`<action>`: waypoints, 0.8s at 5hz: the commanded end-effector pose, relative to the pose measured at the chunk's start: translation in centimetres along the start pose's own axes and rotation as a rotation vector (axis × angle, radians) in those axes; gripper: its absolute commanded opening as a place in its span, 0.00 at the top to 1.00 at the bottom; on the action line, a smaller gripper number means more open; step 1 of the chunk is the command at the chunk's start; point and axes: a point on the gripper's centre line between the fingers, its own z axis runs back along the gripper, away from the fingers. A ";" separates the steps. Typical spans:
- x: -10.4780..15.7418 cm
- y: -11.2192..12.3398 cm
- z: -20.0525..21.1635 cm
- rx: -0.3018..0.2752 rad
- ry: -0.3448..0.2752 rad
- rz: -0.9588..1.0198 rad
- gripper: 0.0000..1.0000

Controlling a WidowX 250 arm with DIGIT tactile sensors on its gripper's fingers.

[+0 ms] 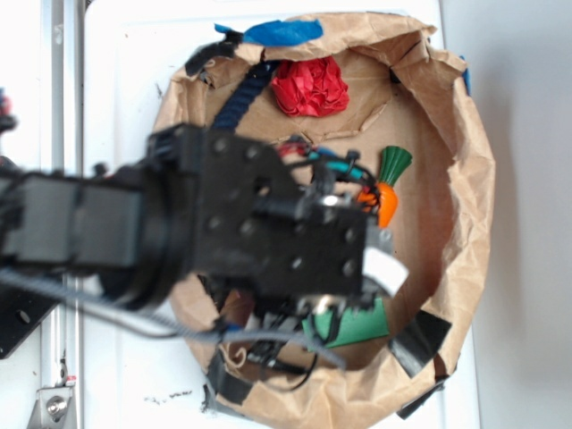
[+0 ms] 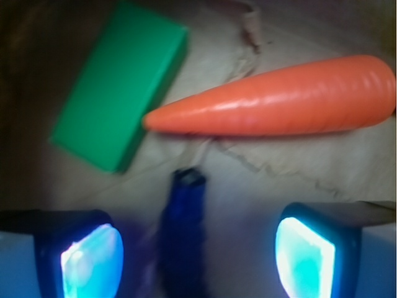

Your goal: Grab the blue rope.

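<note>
The blue rope (image 1: pixel 243 96) is dark navy and twisted. In the exterior view it runs from the upper left of the brown paper basin (image 1: pixel 466 179) down under the arm. In the wrist view its end (image 2: pixel 184 223) lies on the paper between my two fingers. My gripper (image 2: pixel 198 254) is open over it, with the left pad (image 2: pixel 93 261) and right pad (image 2: pixel 305 257) wide apart and neither touching the rope. The arm's black body hides the fingers in the exterior view.
An orange carrot (image 2: pixel 279 96) lies just beyond the rope's end, and it also shows in the exterior view (image 1: pixel 387 204) with green leaves. A green block (image 2: pixel 121 84) lies beside the carrot's tip. A red crumpled ball (image 1: pixel 310 87) and a flat blue tape patch (image 1: pixel 281 33) sit near the basin's back.
</note>
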 end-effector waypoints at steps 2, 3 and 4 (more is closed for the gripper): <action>-0.5 -1.5 0.4 0.018 -0.073 -0.039 0.00; -0.3 -0.9 -0.9 0.010 -0.074 -0.029 0.00; -0.2 0.5 -3.0 -0.023 -0.162 -0.009 0.00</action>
